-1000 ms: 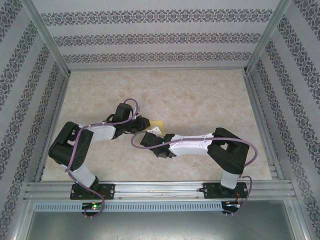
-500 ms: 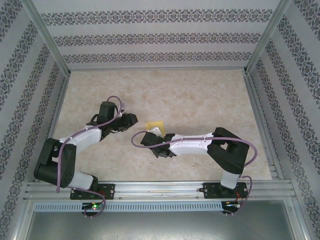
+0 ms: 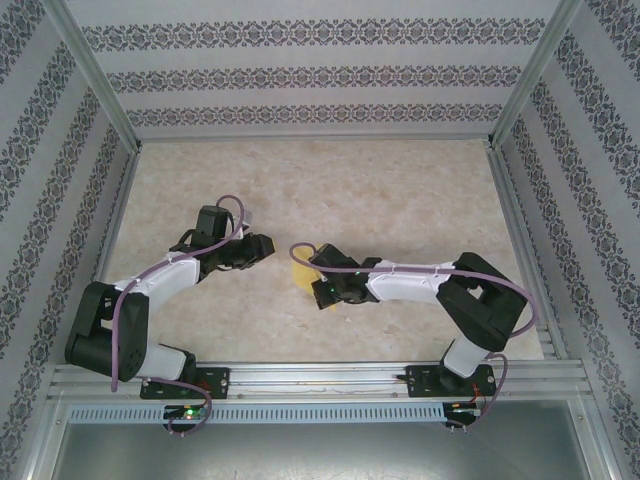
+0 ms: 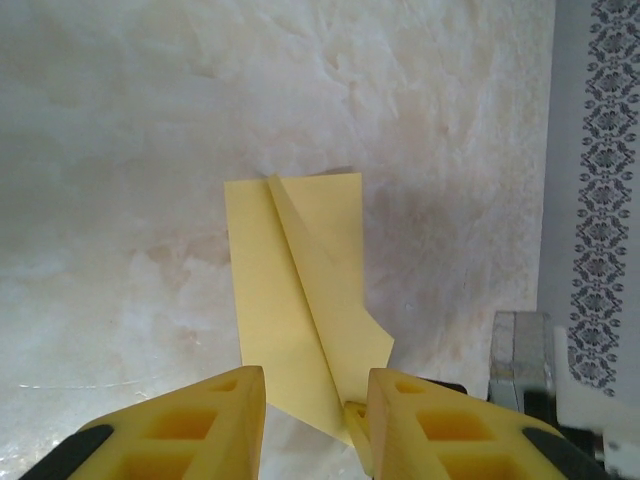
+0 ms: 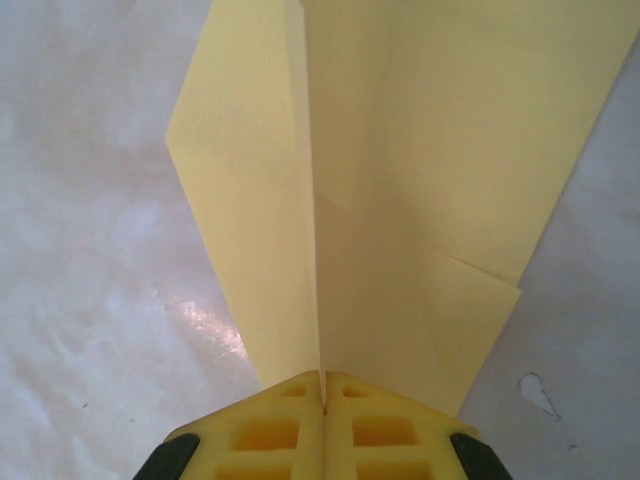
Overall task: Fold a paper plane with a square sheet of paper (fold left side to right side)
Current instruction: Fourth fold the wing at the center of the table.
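I steer by the right gripper (image 5: 322,378). Its fingers are pressed fully together on the centre crease of the folded yellow paper (image 5: 400,180), which fans out ahead of it over the marble table (image 3: 400,190) (one flap stands up a little along that crease). From overhead, the sheet pokes out just beyond the right gripper, toward the left gripper. The left gripper (image 3: 266,246) sits near the right gripper, on its left and clear of the sheet. Its fingers (image 4: 230,405) are partly parted, gripping nothing.
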Controlling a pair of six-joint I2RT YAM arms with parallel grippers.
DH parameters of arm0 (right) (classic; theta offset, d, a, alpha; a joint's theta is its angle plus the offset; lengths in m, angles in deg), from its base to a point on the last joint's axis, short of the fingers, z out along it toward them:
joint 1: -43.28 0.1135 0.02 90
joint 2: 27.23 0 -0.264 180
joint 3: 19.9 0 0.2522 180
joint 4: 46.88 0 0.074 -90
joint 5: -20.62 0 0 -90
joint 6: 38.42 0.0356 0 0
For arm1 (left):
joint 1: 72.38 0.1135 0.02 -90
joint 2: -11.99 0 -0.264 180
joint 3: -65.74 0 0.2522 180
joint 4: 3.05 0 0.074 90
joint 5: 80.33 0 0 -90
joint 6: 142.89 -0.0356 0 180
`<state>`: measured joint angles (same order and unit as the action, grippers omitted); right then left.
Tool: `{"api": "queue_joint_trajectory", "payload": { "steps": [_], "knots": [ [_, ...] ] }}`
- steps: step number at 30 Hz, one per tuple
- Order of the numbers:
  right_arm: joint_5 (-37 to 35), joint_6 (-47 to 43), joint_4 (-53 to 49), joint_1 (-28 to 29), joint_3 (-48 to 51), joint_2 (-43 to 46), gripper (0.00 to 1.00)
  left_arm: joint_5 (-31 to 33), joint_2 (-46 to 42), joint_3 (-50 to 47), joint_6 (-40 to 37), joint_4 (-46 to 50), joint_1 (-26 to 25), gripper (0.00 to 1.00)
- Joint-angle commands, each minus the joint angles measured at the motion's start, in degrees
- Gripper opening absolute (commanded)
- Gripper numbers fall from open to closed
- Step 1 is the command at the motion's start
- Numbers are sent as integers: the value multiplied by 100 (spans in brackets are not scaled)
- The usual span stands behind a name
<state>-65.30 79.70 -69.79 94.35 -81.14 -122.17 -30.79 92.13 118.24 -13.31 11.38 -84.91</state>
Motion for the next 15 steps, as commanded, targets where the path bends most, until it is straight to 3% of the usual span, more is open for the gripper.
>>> {"api": "queue_joint_trajectory", "payload": {
  "steps": [1, 7, 15],
  "knots": [
    [944, -15, 552, -232, 287, 233, 4, -375, 121, 2, -121, 7, -39, 34],
    [1895, 119, 1227, -745, 771, 378, 5, -385, 413, -17, 64, -355, -407, 39],
    [2516, 159, 1651, -1141, 1082, 410, 5, -235, 1062, 198, 371, -934, -973, 40]
  ]
}}
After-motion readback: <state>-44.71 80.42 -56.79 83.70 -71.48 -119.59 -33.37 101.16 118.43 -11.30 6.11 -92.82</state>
